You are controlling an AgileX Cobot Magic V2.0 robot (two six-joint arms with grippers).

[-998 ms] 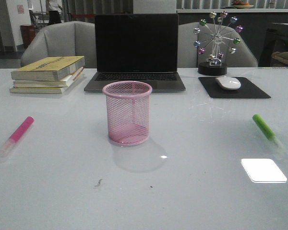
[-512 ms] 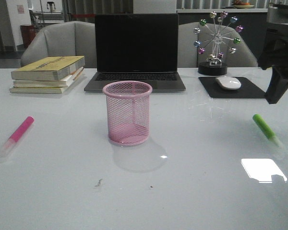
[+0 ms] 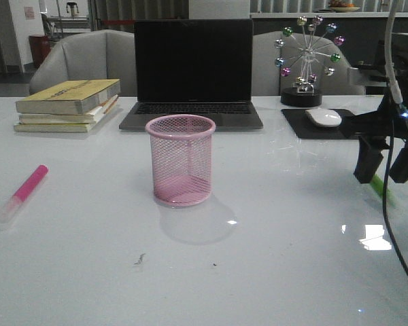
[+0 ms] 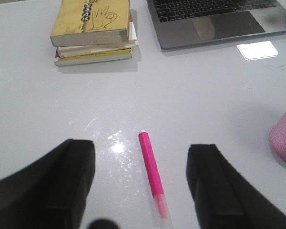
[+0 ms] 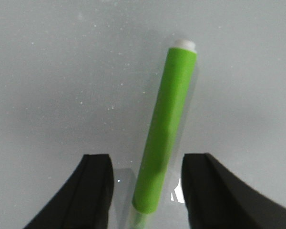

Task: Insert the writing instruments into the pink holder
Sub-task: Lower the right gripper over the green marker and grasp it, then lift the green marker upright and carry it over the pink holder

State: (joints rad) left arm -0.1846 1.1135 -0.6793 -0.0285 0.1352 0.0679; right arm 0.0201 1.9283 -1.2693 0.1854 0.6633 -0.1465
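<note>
The pink holder, a mesh cup, stands upright mid-table; its edge shows in the left wrist view. At the left of the table lies the pink marker, clear cap toward the front. My left gripper hovers open above it, with the pink marker between the spread fingers and untouched. At the right, my right gripper is low and open, straddling the green marker, which it mostly hides. In the right wrist view the green marker lies between the open gripper fingers, apart from both.
Behind the cup sits an open laptop. A stack of books is at the back left. A mouse on a black pad and a ferris-wheel ornament are at the back right.
My right arm has come in from the right and dropped down over the green marker. The cup and the pink marker have not moved.
</note>
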